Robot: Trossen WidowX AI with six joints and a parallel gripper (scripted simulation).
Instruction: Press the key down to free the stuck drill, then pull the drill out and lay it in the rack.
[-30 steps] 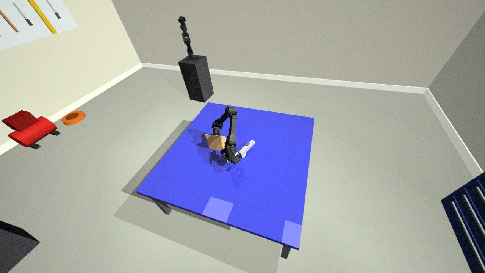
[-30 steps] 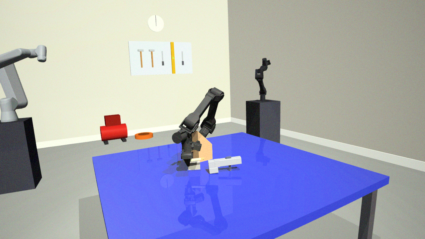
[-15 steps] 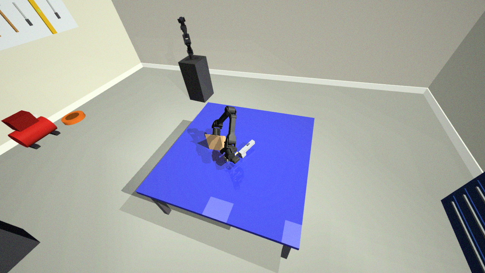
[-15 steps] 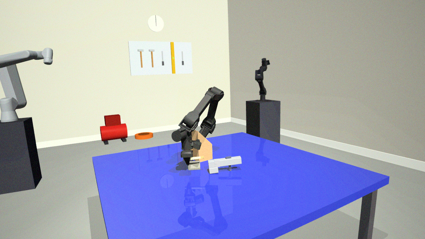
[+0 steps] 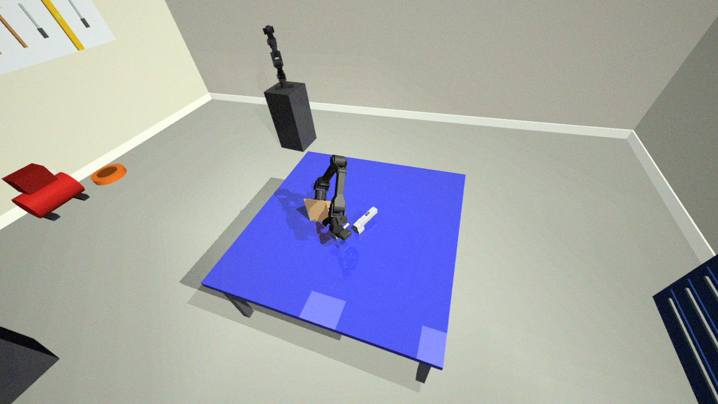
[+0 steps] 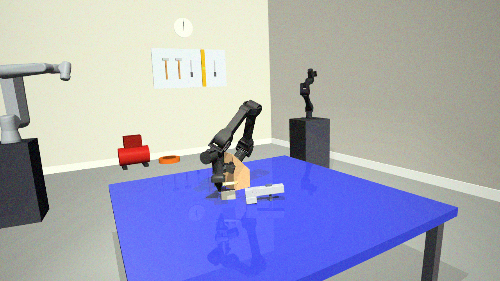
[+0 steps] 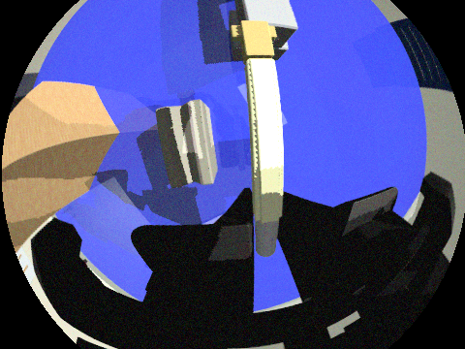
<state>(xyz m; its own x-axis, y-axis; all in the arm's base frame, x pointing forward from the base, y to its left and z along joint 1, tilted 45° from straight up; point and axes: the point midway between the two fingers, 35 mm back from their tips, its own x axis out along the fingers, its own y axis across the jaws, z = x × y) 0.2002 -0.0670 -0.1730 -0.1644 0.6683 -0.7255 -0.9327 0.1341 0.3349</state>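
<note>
Table: big, blue and shiny (image 5: 401, 281) (image 6: 314, 223) (image 7: 339, 121), with the work near its middle from above.
Pale arm: light grey (image 6: 20, 70), at the far left in the outside view, on a dark box.
Dark stand: tall (image 5: 293, 118) (image 6: 317, 143), behind the table, with a small black arm on top.
Black arm: bent over the table (image 5: 339, 186) (image 6: 231, 127), reaching down at the front.
Red tank: round body (image 5: 52, 193) (image 6: 133, 155), off to the far left.
Wooden block: tan with slanted sides (image 5: 315, 210) (image 6: 243, 174) (image 7: 58, 131), behind the claw in the outside view.
White tool: long and bumpy (image 5: 365, 219) (image 6: 263, 190) (image 7: 271, 12), to the right of the claw, low over the table.
Orange ring: on the left (image 5: 102, 182) (image 6: 169, 162), just beside the red tank.
Claw: gripping the drill (image 5: 337, 235) (image 6: 219, 187) (image 7: 267, 208), pointing down.
Drill: long, thin and cream (image 6: 229, 184) (image 7: 268, 121), with a gold end. It is out of the white tool, with a small gap between them, and not in the rack.
Rack: small, grey and grooved (image 6: 228, 194) (image 7: 206, 145), on the table below the drill, near the claw.
Key: little dark bit on top of the white tool (image 5: 367, 214) (image 6: 268, 185). I cannot tell if it is pushed down.
</note>
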